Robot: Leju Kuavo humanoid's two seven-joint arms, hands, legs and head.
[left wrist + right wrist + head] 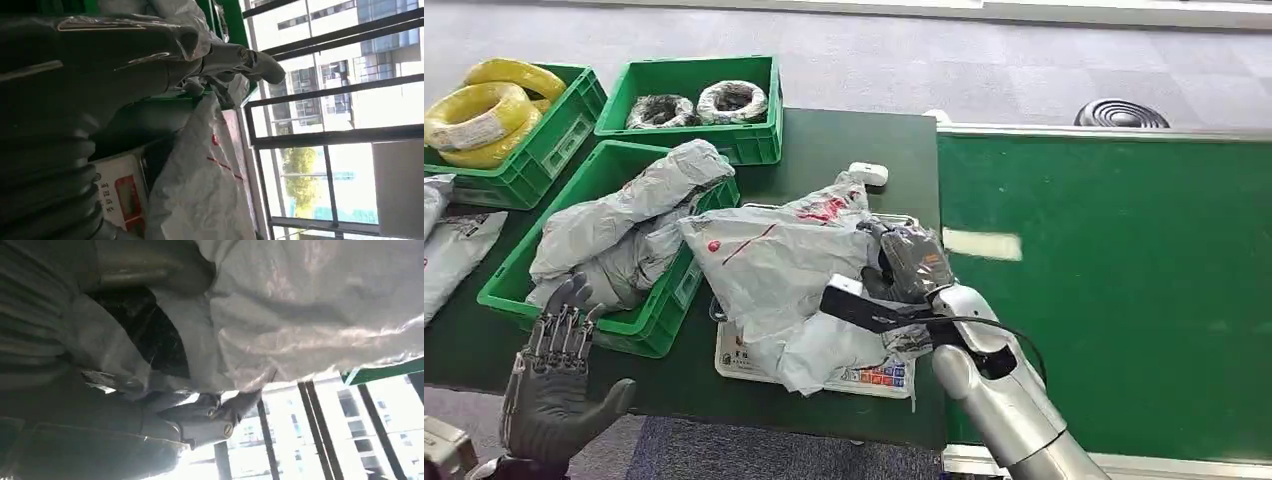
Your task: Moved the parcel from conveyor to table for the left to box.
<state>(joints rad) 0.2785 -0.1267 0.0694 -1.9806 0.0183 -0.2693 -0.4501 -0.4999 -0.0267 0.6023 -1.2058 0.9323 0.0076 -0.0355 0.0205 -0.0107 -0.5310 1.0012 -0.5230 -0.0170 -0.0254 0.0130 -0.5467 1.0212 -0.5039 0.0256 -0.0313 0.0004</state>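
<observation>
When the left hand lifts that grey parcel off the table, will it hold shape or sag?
Likely sags: the grey parcel is a crumpled poly bag draped over the white scale. Its glossy film looks slippery. Probably light, since it bunches loosely.

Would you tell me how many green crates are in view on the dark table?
3. One crate at far left holds yellow coils; one behind centre holds two wrapped coils; the nearest holds grey parcels, ahead of the left hand. Others may lie outside the picture.
</observation>
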